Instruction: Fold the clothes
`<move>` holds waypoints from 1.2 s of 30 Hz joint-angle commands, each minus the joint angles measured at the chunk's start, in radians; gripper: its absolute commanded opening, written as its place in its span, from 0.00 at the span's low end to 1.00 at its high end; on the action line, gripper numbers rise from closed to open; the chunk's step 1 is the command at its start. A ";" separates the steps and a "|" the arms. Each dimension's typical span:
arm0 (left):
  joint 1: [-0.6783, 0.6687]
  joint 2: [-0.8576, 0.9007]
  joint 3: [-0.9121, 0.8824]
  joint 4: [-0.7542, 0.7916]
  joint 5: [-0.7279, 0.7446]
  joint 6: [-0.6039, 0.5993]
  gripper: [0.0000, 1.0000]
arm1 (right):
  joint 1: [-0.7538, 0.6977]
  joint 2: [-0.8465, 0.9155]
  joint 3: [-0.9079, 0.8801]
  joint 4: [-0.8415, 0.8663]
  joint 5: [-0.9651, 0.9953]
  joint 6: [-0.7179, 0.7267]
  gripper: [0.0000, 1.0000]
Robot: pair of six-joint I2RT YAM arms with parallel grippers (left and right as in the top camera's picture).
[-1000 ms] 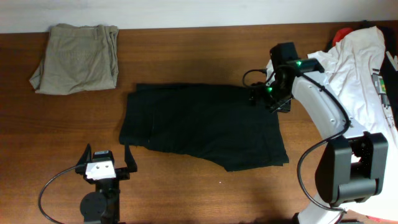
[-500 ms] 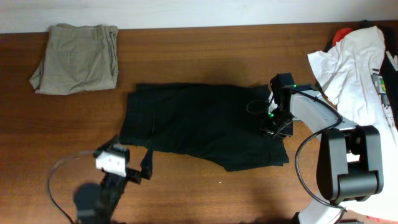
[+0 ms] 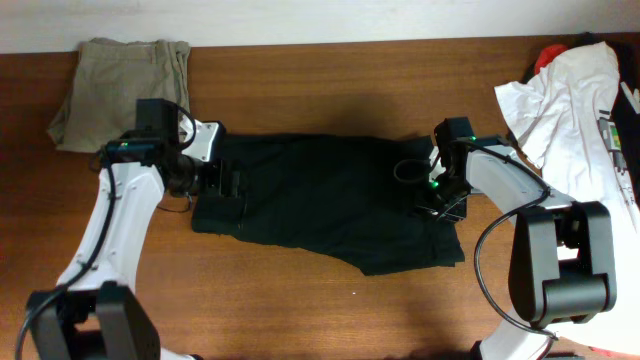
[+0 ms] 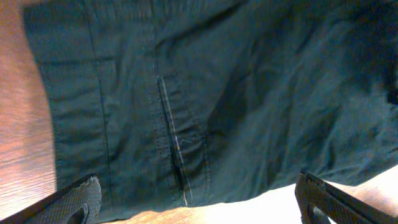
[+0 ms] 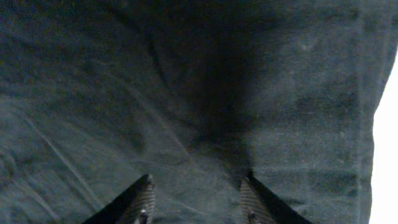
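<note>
The black garment [image 3: 330,205] lay spread out flat in the middle of the wooden surface [image 3: 330,90], its longer side running left to right and its lower right corner reaching nearest the front edge. The left hand [image 3: 225,183] hung over the garment's left edge. In the left wrist view its two fingers [image 4: 74,202] stood wide apart with nothing between them but the cloth below, so it was open and held nothing. A stitched seam [image 4: 177,149] ran down the fabric under that hand, and a strip of bare wood showed at the side. The right hand [image 3: 440,195] sat low over the garment's right edge. In the right wrist view its fingertips [image 5: 144,186] were parted, closer together than the left pair, with smooth dark fabric and a shadow between them, and no fold was pinched. A folded khaki garment [image 3: 122,80] lay at the far left corner, well apart from the black one. A crumpled white T-shirt [image 3: 565,95] lay at the far right, near the right arm.
</note>
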State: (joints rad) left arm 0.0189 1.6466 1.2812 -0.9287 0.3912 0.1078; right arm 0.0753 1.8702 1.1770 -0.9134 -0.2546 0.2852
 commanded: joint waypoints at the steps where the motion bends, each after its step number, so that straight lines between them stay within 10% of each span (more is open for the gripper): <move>1: -0.006 0.086 0.014 -0.002 -0.004 -0.018 0.72 | -0.003 0.001 -0.001 -0.002 -0.008 0.013 0.16; 3: -0.005 0.158 0.014 -0.002 -0.093 -0.101 0.38 | 0.008 0.001 -0.001 -0.002 -0.007 0.071 0.04; 7: -0.005 0.279 0.014 0.018 -0.093 -0.117 0.16 | 0.077 0.001 -0.049 0.053 0.007 0.076 0.04; 27: 0.343 0.420 0.032 -0.085 -0.283 -0.279 0.01 | 0.020 -0.001 -0.139 0.077 0.363 0.317 0.04; 33: 0.314 0.297 0.198 -0.183 -0.124 -0.240 0.01 | 0.023 -0.045 0.224 -0.242 0.428 0.292 0.04; 35: 0.263 0.249 0.198 -0.175 -0.114 -0.207 0.18 | 0.022 -0.045 0.288 -0.245 0.321 0.195 0.29; 36: 0.235 0.245 0.198 -0.171 -0.114 -0.207 0.55 | 0.022 -0.045 0.293 -0.229 0.268 0.176 0.69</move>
State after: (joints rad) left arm 0.3241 1.9591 1.4590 -1.1042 0.2306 -0.1379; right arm 0.1036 1.8404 1.4342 -1.1519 0.1173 0.5426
